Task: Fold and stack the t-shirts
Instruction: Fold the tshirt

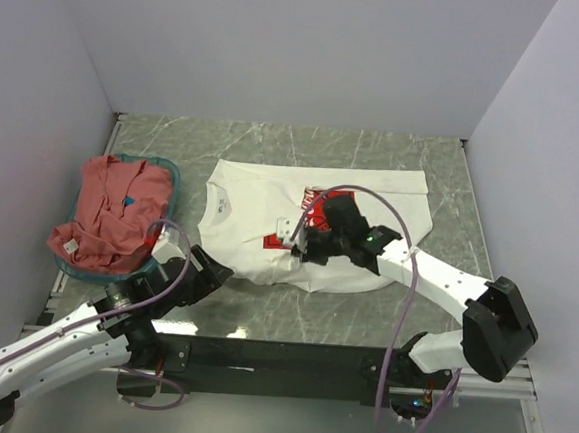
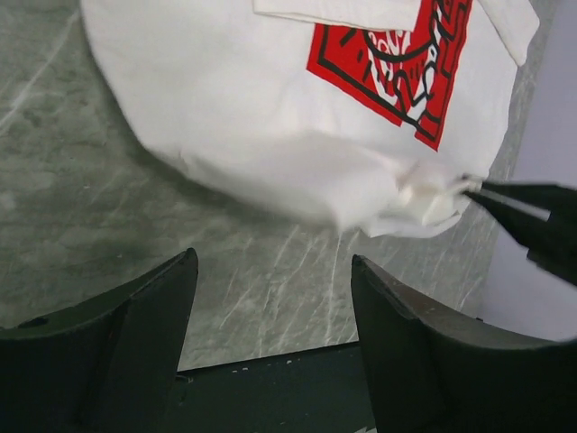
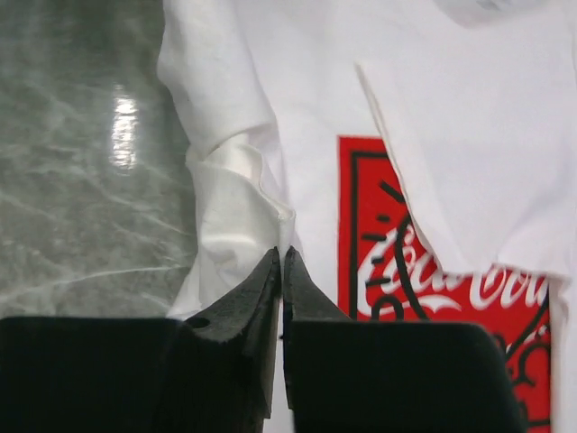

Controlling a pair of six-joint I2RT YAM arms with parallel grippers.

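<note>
The white cloth t-shirt with red Coca-Cola print lies collar-left across the middle of the table, its near fold pinched in the closed right gripper (left gripper gapes empty just beside it).

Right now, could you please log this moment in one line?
left claw: open, empty | right claw: shut on white Coca-Cola t-shirt | salmon-red t-shirt: in teal basket

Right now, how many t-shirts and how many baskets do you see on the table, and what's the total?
T-shirts: 2, the white t-shirt and the salmon-red t-shirt
Baskets: 1, the teal basket
Total: 3
</note>
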